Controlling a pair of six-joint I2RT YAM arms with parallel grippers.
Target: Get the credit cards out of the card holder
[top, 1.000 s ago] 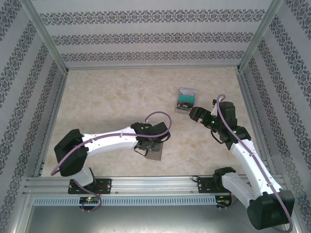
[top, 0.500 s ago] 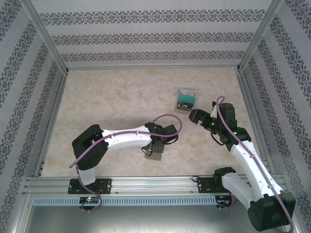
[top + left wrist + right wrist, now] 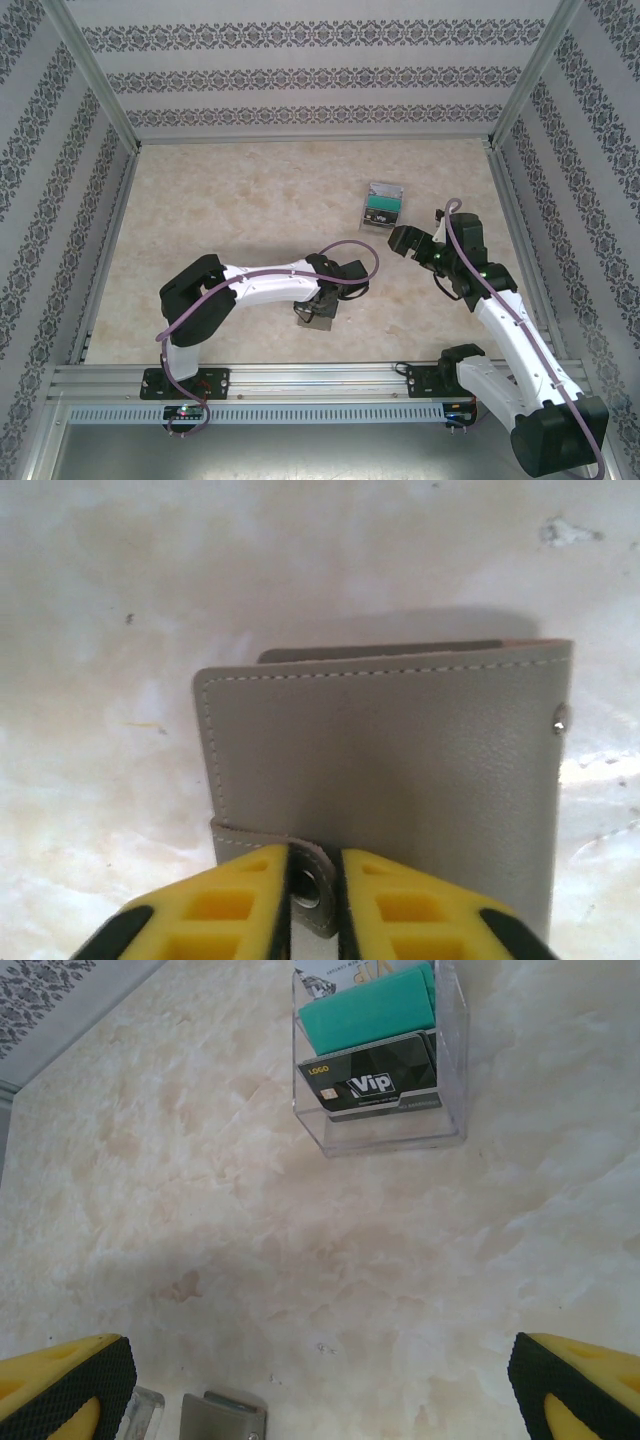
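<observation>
Flat grey-brown, leather-look card holder (image 3: 390, 770) lies folded shut on the pale marbled table (image 3: 120, 600), near the front edge, centre-left, just ahead of the left arm's base. It's lying flat w/ the closure facing the arm, prob. so the flap can be popped from that side.

Left gripper (image 3: 312, 900) is down on it: jaws narrow, closed to a slit around the small snap tab (image 3: 305, 880), metal snap button showing between the yellow fingers. Looks like a pinch on the tab rather than the body. That makes sense, since the tab is what keeps the two halves shut, and it has to come loose before any cards come out.

Right gripper (image 3: 322, 1385) hangs above bare table, well apart from the holder, jaws wide & holding nothing. It sits near a clear rigid plastic case (image 3: 380, 1070) w/ a teal-green card (image 3: 375, 1015) and a glossy black card (image 3: 370, 1085) inside. Prob. waiting its turn.

Materials: holder has a fine pebbled grain, pale stitching along the edges, rounded corners and a small metal rivet (image 3: 560, 718) at one side; a 2nd layer peeks out at the far edge. Soft & thin, so likely to flex or slide if tugged. Table is smooth w/ little grip. Fingers are ribbed yellow plastic w/ black textured pads.
</observation>
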